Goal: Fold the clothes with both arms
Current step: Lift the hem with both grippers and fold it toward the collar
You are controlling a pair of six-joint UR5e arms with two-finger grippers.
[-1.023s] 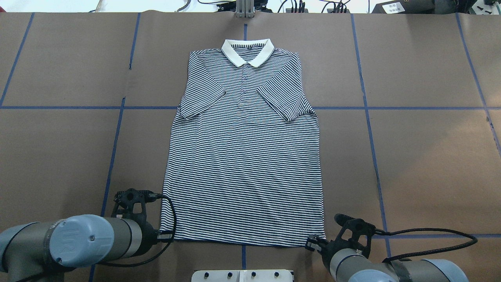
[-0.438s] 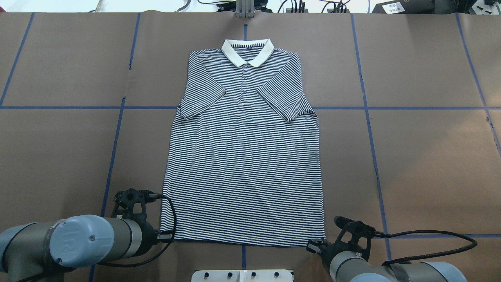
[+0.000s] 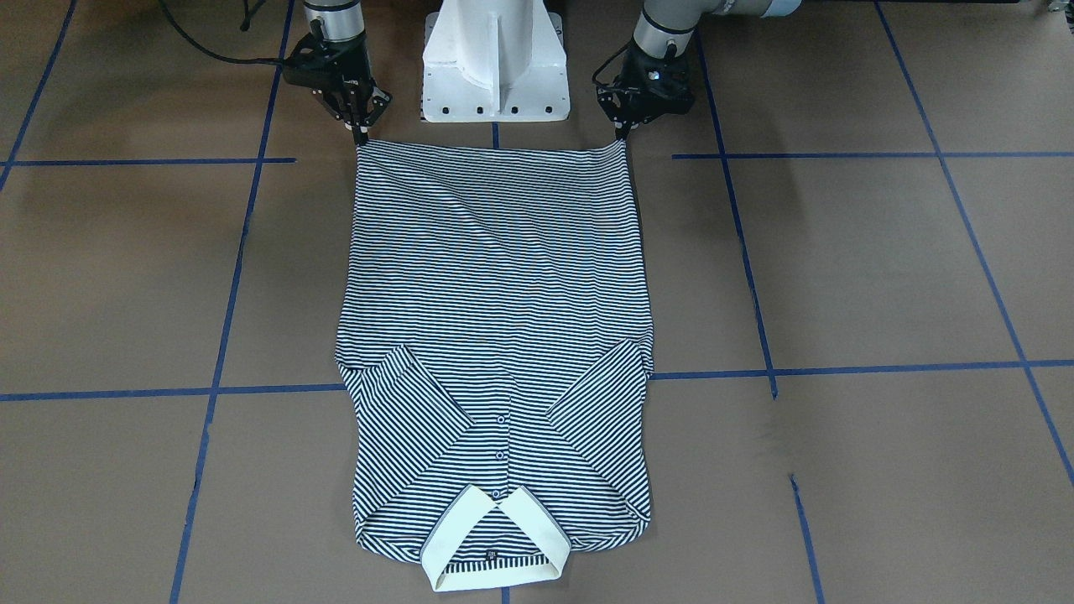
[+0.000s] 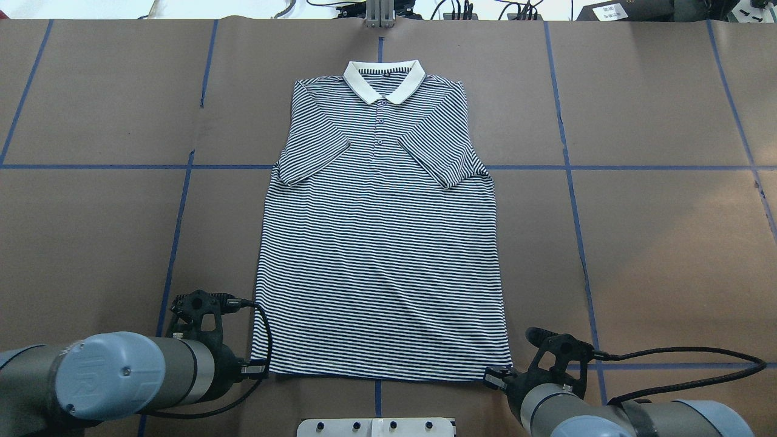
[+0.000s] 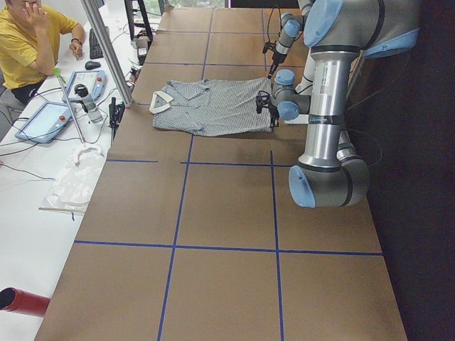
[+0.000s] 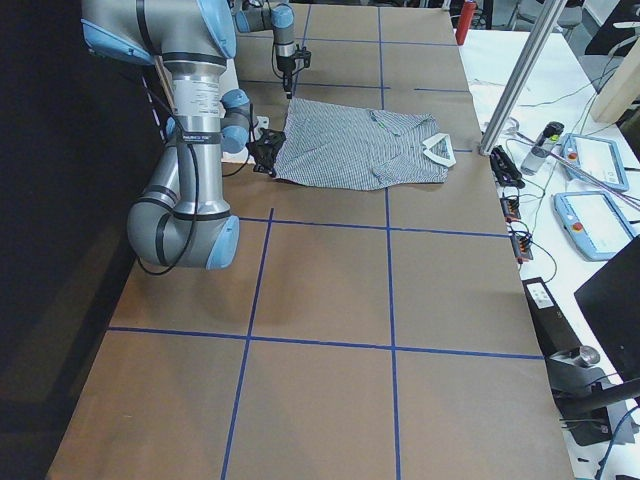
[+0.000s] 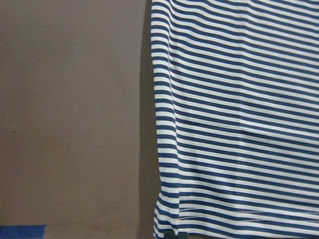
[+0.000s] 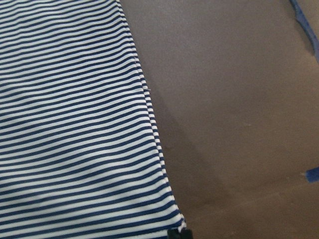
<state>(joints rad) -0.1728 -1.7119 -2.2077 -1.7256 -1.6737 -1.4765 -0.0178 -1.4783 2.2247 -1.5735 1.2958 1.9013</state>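
The striped polo shirt (image 4: 379, 243) lies flat on the brown table, cream collar (image 4: 383, 79) on the far side and both sleeves folded in over the chest. My left gripper (image 4: 258, 367) is shut on the hem's left corner, which the front view puts on its right side (image 3: 623, 136). At the hem's other corner my right gripper (image 4: 495, 377) is also shut on the cloth, and the front view shows it at the left (image 3: 361, 138). The hem (image 3: 495, 151) runs taut between them. Each wrist view shows striped cloth (image 7: 239, 124) (image 8: 75, 124) with a dark fingertip at the bottom edge.
The white pedestal base (image 3: 495, 67) stands just behind the hem, between the arms. Blue tape lines (image 4: 176, 230) grid the table. A seated person (image 5: 28, 42) and teach pendants (image 5: 50, 117) are at a side bench past the collar end, beside a metal post (image 5: 106, 50).
Both grippers have risen slightly. The hem corners have moved with them, so the hem is now higher.
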